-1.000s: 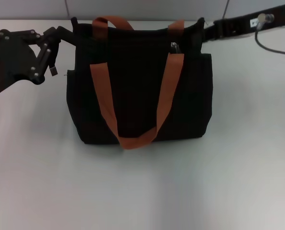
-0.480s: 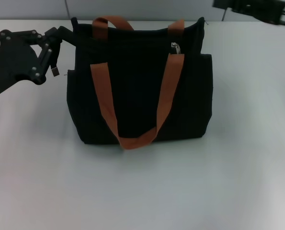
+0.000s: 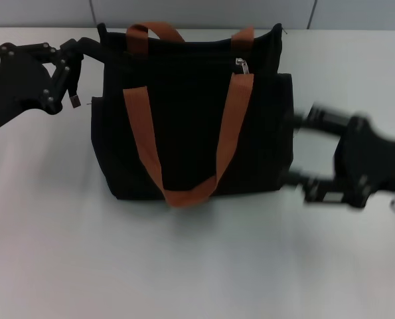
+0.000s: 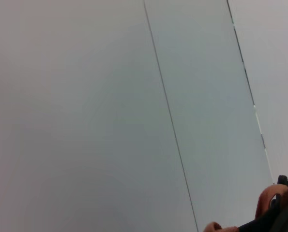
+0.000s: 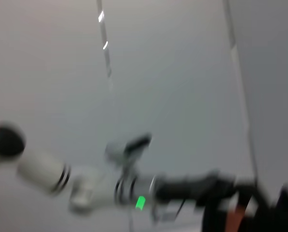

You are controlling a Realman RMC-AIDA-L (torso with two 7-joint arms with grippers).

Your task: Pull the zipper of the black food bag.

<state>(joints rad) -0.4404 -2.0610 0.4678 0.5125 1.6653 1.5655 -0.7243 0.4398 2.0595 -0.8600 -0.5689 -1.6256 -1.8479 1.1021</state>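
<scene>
The black food bag [image 3: 197, 126] stands upright in the middle of the white table, with two orange-brown straps [image 3: 232, 126] hanging over its front. The silver zipper pull [image 3: 241, 64] sits on the top edge near the bag's right end. My left gripper [image 3: 84, 63] is at the bag's upper left corner and touches it. My right gripper [image 3: 295, 147], blurred by motion, is open just beside the bag's right side, low over the table, and holds nothing. A bit of strap [image 4: 272, 200] shows in the left wrist view.
The white table [image 3: 197, 266] stretches in front of the bag and to both sides. A grey panelled wall [image 3: 204, 12] runs behind it. The right wrist view shows a blurred white arm segment with a green light [image 5: 140, 202].
My right arm has swung from the far back right down to beside the bag's right side. The left gripper and the bag have stayed put.
</scene>
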